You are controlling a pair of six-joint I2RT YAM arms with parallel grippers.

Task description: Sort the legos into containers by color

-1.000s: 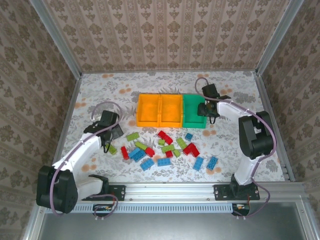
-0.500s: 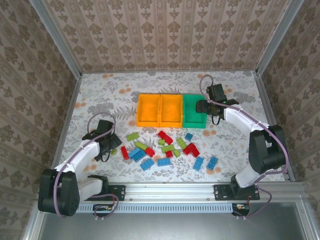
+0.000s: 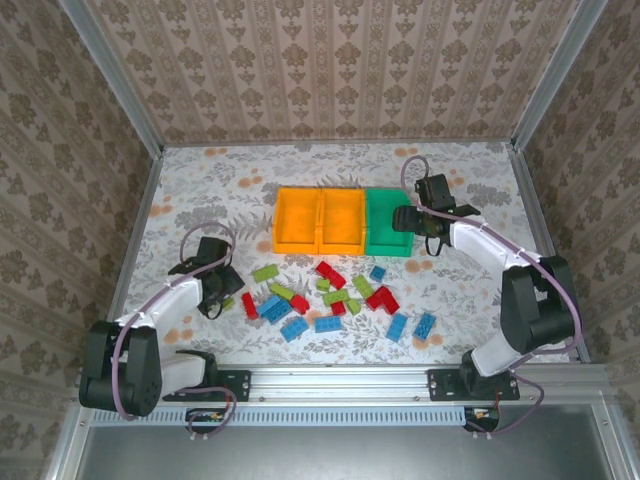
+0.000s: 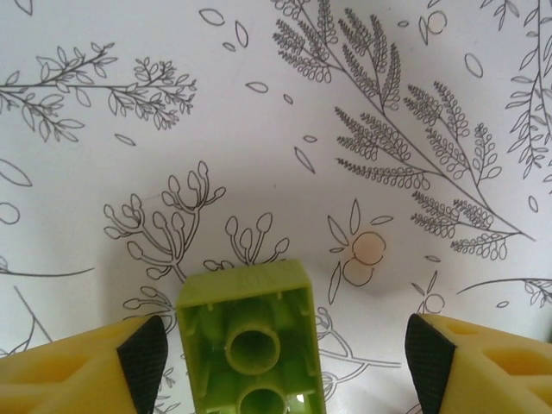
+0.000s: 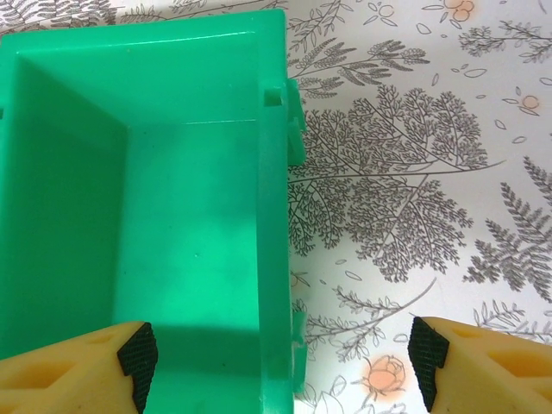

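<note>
While straddling a lime brick [image 4: 248, 345], underside showing, at lower left of the top view, holds left tool [image 3: 213, 293] part open, pads [image 4: 142, 354] not yet closed on it, likely squaring up for a side grip; hangs right tool [image 5: 282, 355] wide, empty, across the right wall of the green bin [image 5: 172, 259]; leaves other legos [image 3: 330, 295] loose on the counter [image 3: 200, 190] below the containers [image 3: 320, 218].

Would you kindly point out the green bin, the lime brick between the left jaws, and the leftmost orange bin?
green bin [image 5: 185, 250], right wrist view, bare inner floor.
lime brick [image 4: 250, 341], left wrist view, its hollow face.
leftmost orange bin [image 3: 297, 222], top external view, bare inner floor.
</note>
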